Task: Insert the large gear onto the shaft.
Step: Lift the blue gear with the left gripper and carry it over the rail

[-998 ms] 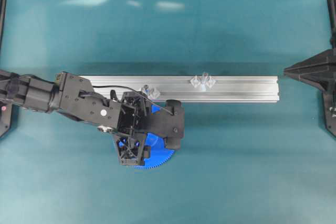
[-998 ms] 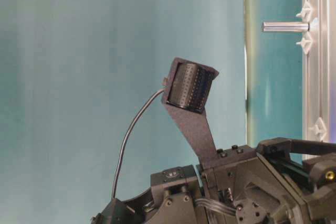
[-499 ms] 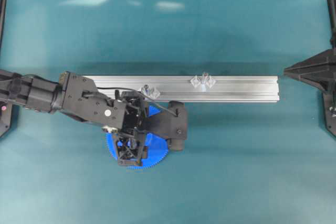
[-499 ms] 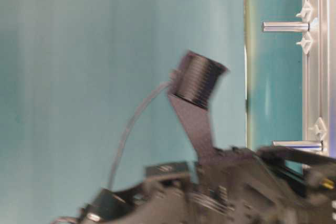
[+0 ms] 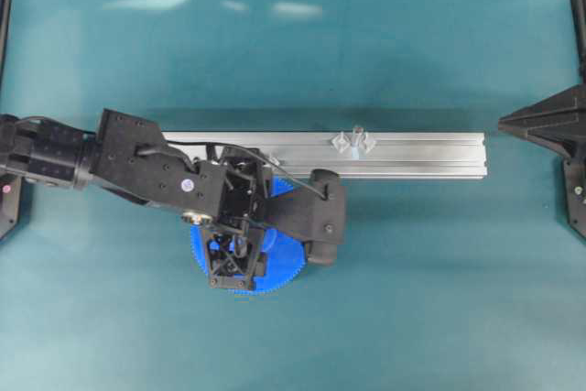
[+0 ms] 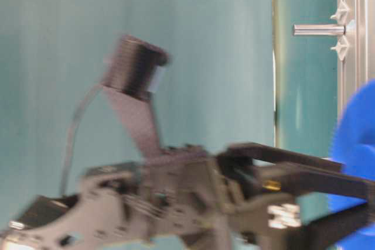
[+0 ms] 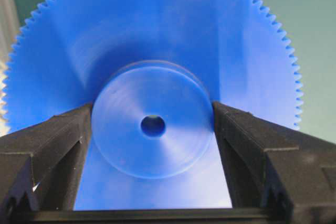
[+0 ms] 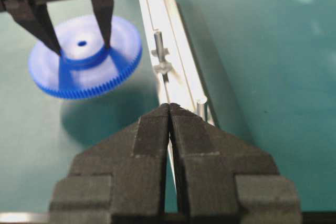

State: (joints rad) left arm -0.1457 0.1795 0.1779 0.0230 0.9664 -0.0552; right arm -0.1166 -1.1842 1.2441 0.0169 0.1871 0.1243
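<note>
Now your left claw (image 7: 152, 129) pinches the big bright-blue toothed plastic gear (image 7: 152, 51) by its hub, low in the overhead frame, the thin silvery upright shaft (image 8: 157, 43) just above; right claw (image 8: 169, 116) pressed together, far off.

Gear held aloft beside the rail

We see the left gripper (image 8: 79, 30) pinching the gear (image 8: 84, 61) by its hub, in front of the rail (image 8: 173, 51) and shaft (image 8: 157, 43); our right gripper (image 8: 170, 109) is closed.
</note>
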